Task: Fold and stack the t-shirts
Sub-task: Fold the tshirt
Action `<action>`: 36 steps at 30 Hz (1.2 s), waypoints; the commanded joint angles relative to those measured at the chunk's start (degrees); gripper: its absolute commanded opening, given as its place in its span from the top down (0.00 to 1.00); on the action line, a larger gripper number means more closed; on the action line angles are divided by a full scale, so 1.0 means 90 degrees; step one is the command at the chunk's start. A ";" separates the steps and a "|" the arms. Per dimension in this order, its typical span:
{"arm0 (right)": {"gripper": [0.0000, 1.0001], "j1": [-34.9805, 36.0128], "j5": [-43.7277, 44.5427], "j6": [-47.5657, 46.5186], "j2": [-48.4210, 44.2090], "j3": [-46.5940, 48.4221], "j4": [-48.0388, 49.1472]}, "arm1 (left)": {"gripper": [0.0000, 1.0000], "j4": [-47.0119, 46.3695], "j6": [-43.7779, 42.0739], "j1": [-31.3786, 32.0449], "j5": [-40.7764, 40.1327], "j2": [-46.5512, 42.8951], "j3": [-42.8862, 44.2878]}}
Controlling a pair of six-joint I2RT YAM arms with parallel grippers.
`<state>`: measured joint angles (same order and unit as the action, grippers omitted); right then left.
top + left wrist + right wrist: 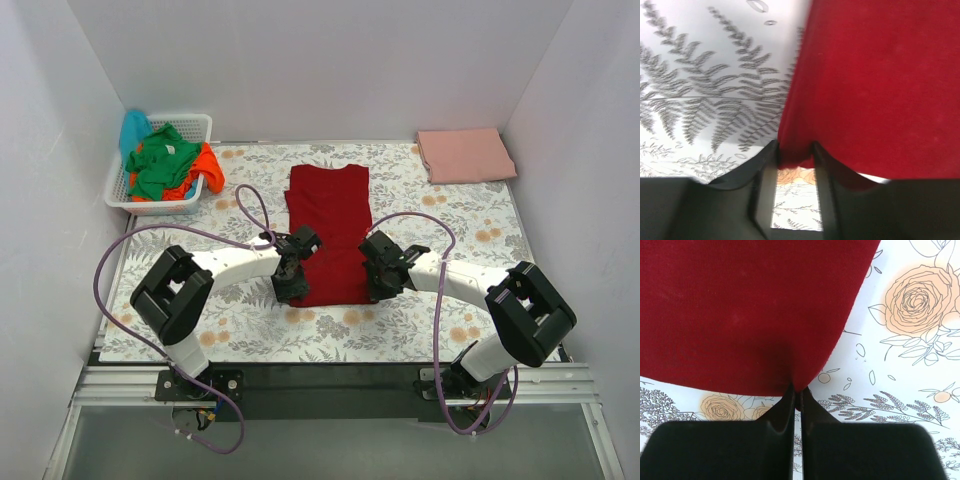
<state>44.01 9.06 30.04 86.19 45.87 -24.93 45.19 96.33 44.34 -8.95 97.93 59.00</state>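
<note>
Taking hold of dark red t-shirt (330,225) at its bottom corners, middle of frame, left claw (290,287) closing and right claw (379,284) clamped on cloth

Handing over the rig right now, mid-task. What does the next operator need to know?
Left gripper: closing on the near left hem corner of the dark red t-shirt.
Right gripper: shut on its near right hem corner.
The dark red t-shirt lies flat mid-table as a long strip, sides apparently folded in.
Done: salmon pink t-shirt folded, far right corner.
Left: fold the red one lengthwise and stack it. The green t-shirt, orange t-shirt and turquoise t-shirt are unfolded in the white basket, far left.
</note>
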 commanded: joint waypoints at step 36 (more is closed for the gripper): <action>0.99 0.0003 -0.0411 -0.0622 -0.1190 0.3262 -0.4545 | 1.00 0.2392 -0.0156 -0.0482 0.0370 -0.2171 0.1275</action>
<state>46.37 1.08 28.88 72.97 70.43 -62.11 68.29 98.70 43.11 -1.34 77.78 67.42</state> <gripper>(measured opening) 0.032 0.051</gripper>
